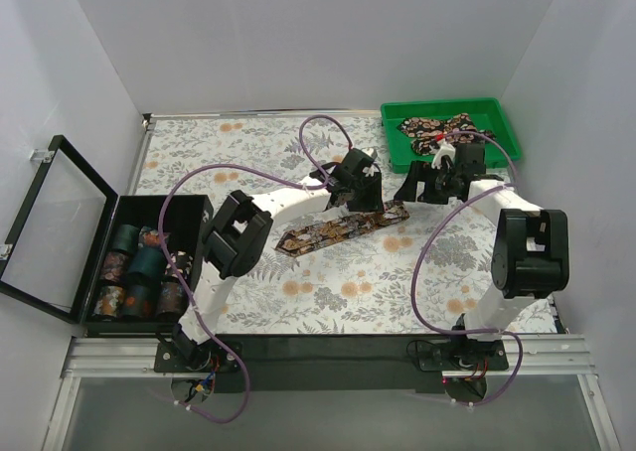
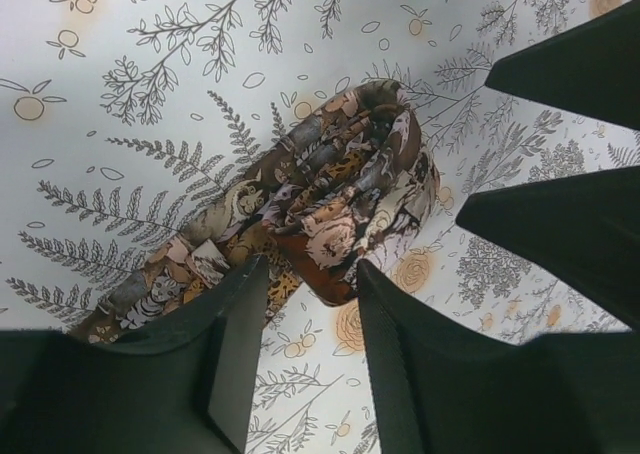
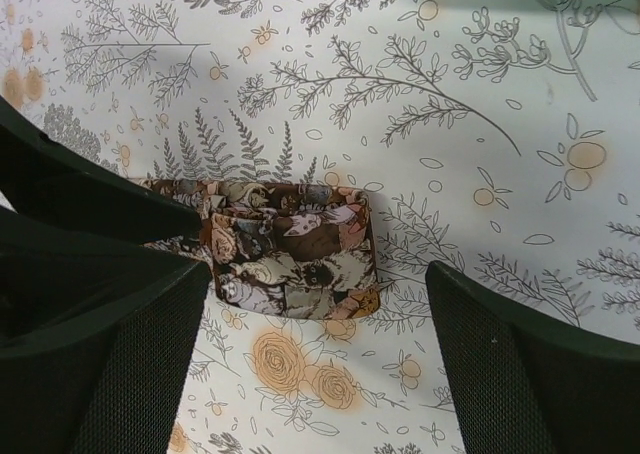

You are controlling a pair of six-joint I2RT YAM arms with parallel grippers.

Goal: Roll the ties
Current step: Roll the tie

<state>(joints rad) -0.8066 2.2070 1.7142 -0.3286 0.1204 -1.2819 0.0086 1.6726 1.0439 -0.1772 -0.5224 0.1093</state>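
Top external view: the tie lies at centre frame on the fern-print tablecloth, running from lower left to upper right; its pointed end is at lower left; its upper-right end is beneath the two grippers. The left gripper sits over that end from the left; the right gripper faces it from the right, just beside it. Jaw state cannot be read from this view. A green tray at upper right holds spare ties; a black box at left, lid open, holds rolled ties.

Left wrist view: the tie occupies centre frame; its end is curled into a loose, partial roll, with the flat length trailing to lower left. The left gripper has its jaws apart; the near edge of the roll lies in the gap between them; contact cannot be confirmed. Two dark fingers of the right gripper enter at right of frame.

Right wrist view: the rolled end of the tie lies at centre frame on the tablecloth. The right gripper has its jaws wide apart, one at lower left, one at lower right; the roll sits between and just beyond the tips, not clamped. Fingers of the left gripper cover the left part of the tie.
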